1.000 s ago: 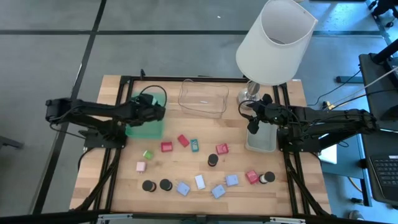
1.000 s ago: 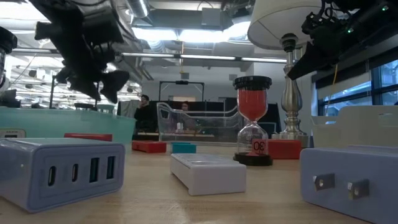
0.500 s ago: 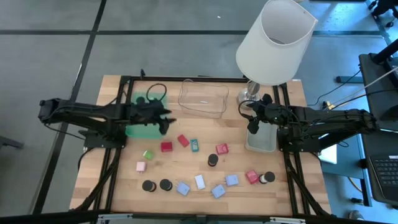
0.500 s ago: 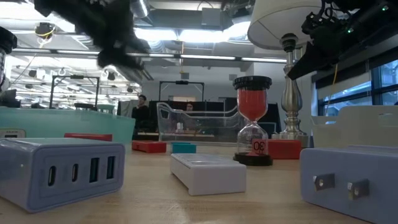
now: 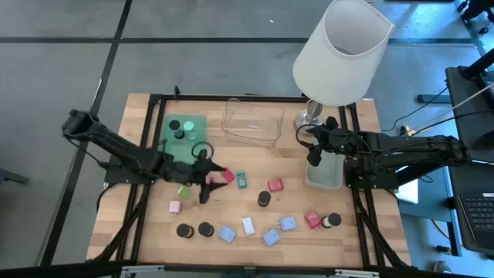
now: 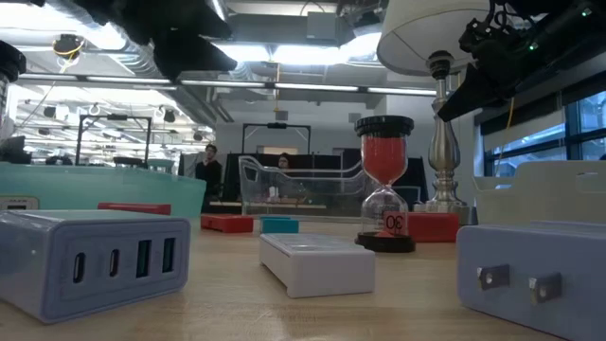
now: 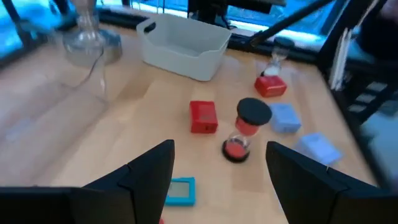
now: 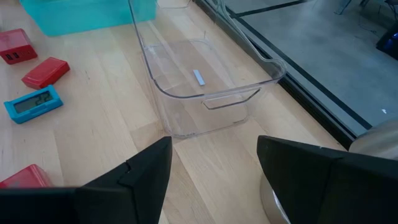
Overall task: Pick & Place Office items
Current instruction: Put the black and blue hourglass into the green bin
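Note:
Small office items lie scattered on the wooden table: a red block, a teal clock, a red-and-black hourglass, a green piece, a pink one, black discs and light-blue blocks. My left gripper hovers open above the table's middle left, beside the red block. In its wrist view the teal clock lies between its fingers, with nothing held. My right gripper waits open over the grey tray.
A green tray with black pieces in it sits at the far left, and a clear tray at the far middle. A big white lamp stands at the far right, its shade high above the right arm. Bare wood shows between the trays and the pieces.
My left gripper has swung from above the green tray toward the table's near edge and right, out over the scattered pieces, tipping up from pointing down to nearly level and rolling as it went. The green tray now shows uncovered. My right arm has kept still.

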`<state>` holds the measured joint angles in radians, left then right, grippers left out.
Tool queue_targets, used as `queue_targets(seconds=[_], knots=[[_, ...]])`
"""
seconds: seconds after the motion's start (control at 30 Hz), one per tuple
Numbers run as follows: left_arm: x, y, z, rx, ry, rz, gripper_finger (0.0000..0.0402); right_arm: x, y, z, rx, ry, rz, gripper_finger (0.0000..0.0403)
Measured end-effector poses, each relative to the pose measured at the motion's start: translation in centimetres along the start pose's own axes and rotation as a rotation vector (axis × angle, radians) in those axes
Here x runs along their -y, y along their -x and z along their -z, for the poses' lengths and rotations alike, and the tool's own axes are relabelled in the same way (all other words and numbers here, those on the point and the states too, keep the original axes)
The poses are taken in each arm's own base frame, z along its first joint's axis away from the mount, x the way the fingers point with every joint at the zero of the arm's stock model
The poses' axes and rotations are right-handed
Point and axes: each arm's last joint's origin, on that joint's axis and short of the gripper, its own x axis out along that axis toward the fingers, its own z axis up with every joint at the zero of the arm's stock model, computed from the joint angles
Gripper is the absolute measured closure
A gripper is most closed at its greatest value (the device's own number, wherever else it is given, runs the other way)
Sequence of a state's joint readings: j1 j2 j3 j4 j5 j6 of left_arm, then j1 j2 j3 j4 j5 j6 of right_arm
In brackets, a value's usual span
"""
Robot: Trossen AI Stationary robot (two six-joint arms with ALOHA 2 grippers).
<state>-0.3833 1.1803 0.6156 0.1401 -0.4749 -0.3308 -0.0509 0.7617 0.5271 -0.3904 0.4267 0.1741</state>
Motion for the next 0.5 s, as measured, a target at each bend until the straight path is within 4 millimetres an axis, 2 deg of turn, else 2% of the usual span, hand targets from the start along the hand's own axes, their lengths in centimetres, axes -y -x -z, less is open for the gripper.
queue_targets(seconds=[0.13, 0.3, 0.5], knots=[[1.3, -0.7, -0.1, 0.009, -0.098, -0.054, 0.0151, 0.0, 0.0, 0.0, 0.0, 0.0, 0.0, 0.0161], [2.5, -1.2, -1.7, 0.033, -0.097, -0.057, 0.015, 0.0, 0.0, 0.0, 0.001, 0.0, 0.0, 0.0161], [4.6, -2.7, -2.0, -0.051, -0.149, -0.043, 0.015, 0.0, 0.0, 0.0, 0.001, 0.0, 0.0, 0.0161]])
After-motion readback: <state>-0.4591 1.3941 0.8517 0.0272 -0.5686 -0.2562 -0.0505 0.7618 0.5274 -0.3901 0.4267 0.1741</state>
